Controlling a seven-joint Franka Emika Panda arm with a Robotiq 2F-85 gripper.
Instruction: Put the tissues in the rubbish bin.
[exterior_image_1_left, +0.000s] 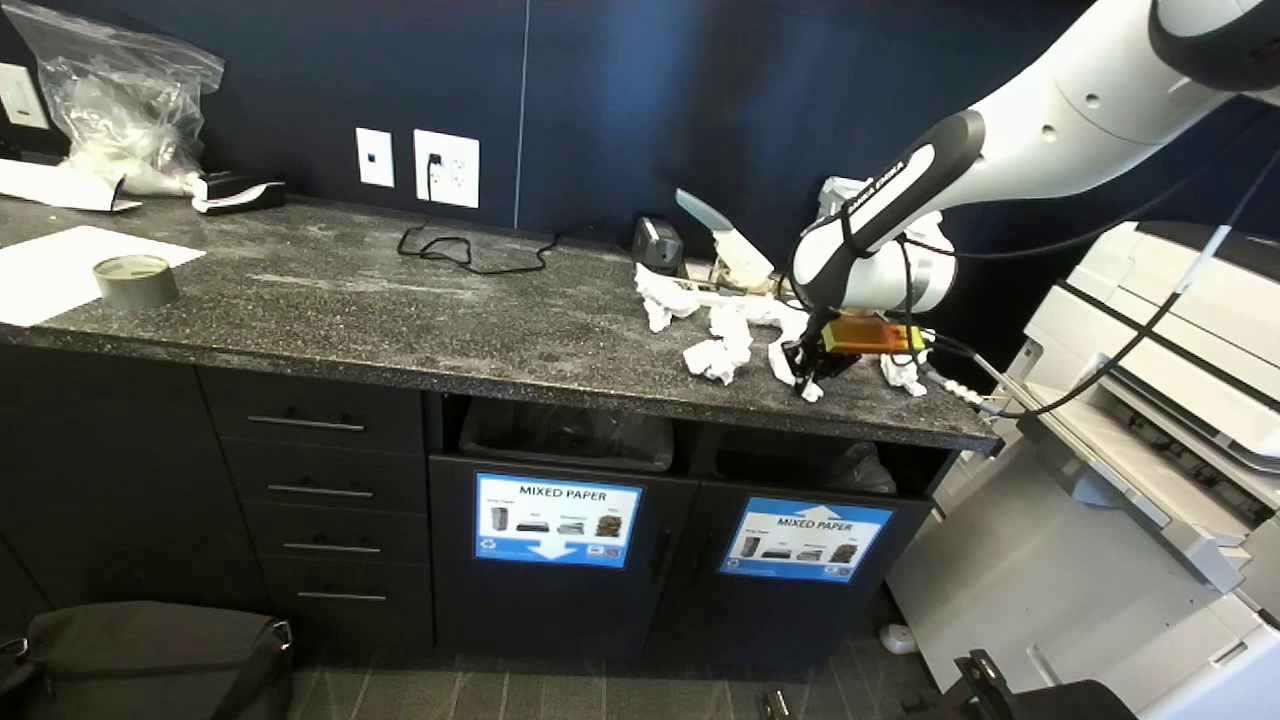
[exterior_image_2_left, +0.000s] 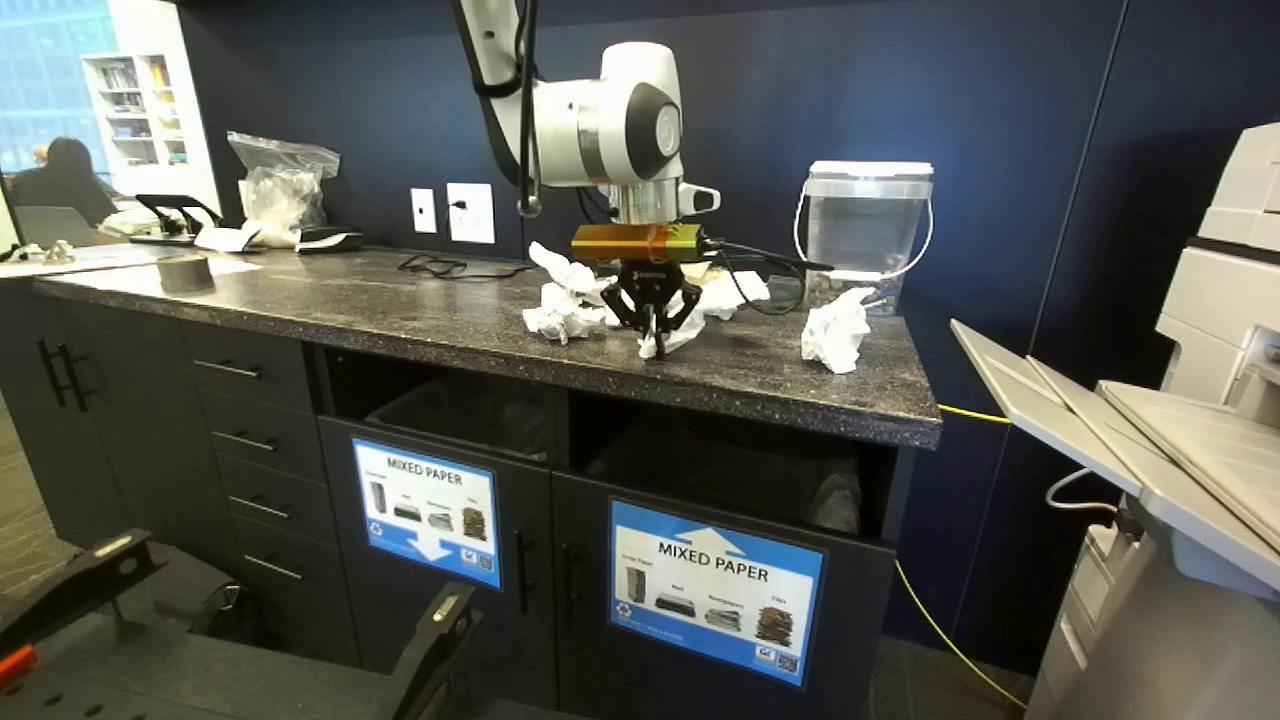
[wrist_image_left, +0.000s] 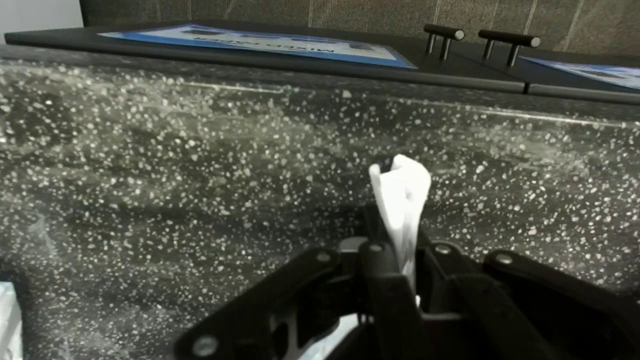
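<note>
tissues (exterior_image_2_left: 836, 332) are scattered across the right end of the speckled counter (exterior_image_1_left: 440, 330), and the gripper (exterior_image_2_left: 655, 338) has hold of one. wrist view makes it pretty clear: the fingers (wrist_image_left: 382, 275) are squeezed together on a crumpled white tissue (wrist_image_left: 401, 195), with a bit poking out past the tips toward the near edge. it's right down by the counter, can't tell if it's actually touching though

as for the others, some loose wads (exterior_image_2_left: 563, 315) sit just left of the gripper, another bit shows on its far side, partly hidden, and one's on its own to the right, in front of the see-through bucket (exterior_image_2_left: 868, 235)

under the near edge you've got the left rubbish bin (exterior_image_1_left: 540, 615) and the right rubbish bin (exterior_image_1_left: 760, 620) side by side, each with a blue and white mixed paper label (exterior_image_1_left: 558, 520). gripper's up on the right one's side

way over left there's a plastic bag (exterior_image_1_left: 125, 110) at the far side, and nearer a roll of tape (exterior_image_1_left: 140, 288) by a white sheet (exterior_image_1_left: 50, 265). big printer (exterior_image_1_left: 1040, 570) stands just past the right end
</note>
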